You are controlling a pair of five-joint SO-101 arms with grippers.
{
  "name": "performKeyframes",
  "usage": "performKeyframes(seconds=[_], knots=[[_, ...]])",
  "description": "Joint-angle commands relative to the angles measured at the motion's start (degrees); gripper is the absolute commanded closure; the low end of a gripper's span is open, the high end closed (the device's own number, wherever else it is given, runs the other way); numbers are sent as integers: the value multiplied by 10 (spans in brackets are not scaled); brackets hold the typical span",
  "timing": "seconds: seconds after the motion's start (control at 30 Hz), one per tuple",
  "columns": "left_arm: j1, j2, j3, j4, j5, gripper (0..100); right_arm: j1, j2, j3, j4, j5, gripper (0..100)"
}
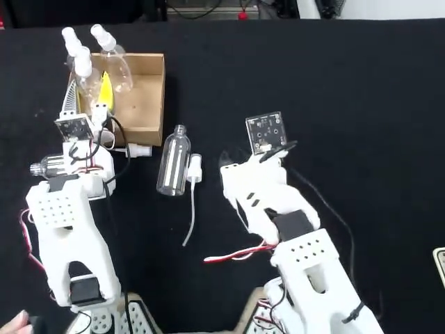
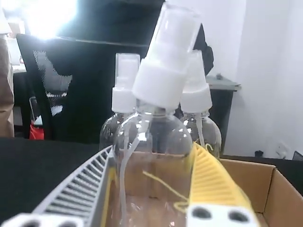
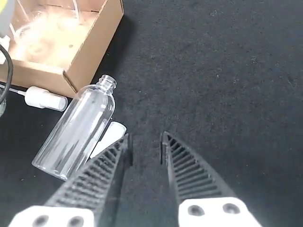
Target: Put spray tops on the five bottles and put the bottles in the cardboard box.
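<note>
The black bench [image 1: 361,104] carries the cardboard box [image 1: 142,104] at its far left. The left claw [image 2: 151,161] is over the box, pinching a capped bottle [image 2: 156,127] between its grey and yellow fingers. Two more capped bottles [image 2: 124,101] stand just behind it inside the box.

The step in hand looks to be setting this third bottle down. To do it well, lower it until its base rests on the box floor, in the free space beside the other two. Then spread the fingers only a little, so neither neighbour is knocked. Lift straight up afterwards. The held bottle leans in the grip, so straighten it before letting go.

The right claw [image 3: 144,142] hangs low over the bench, its fingers slightly apart with nothing between them. An open bottle [image 1: 173,161] lies on its side near it, just outside the box. A loose spray top [image 1: 194,169] lies touching that bottle, its tube trailing toward the arms. Another spray top [image 1: 139,149] lies by the box's near wall.
</note>
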Motion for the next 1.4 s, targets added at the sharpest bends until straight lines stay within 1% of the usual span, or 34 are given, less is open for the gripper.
performKeyframes(seconds=[0.0, 0.67, 0.83, 1.37], knots=[[1, -13, -44, 47, 4, 870, 9, -11, -3, -15, 2, 900], [-9, -7, -64, 58, 4, 870, 9, -11, -3, -15, 3, 900], [-11, -9, -72, 115, 4, 870, 9, -11, -3, -15, 2, 900], [-15, -7, -52, 110, 0, 870, 9, -11, -3, -16, 4, 900]])
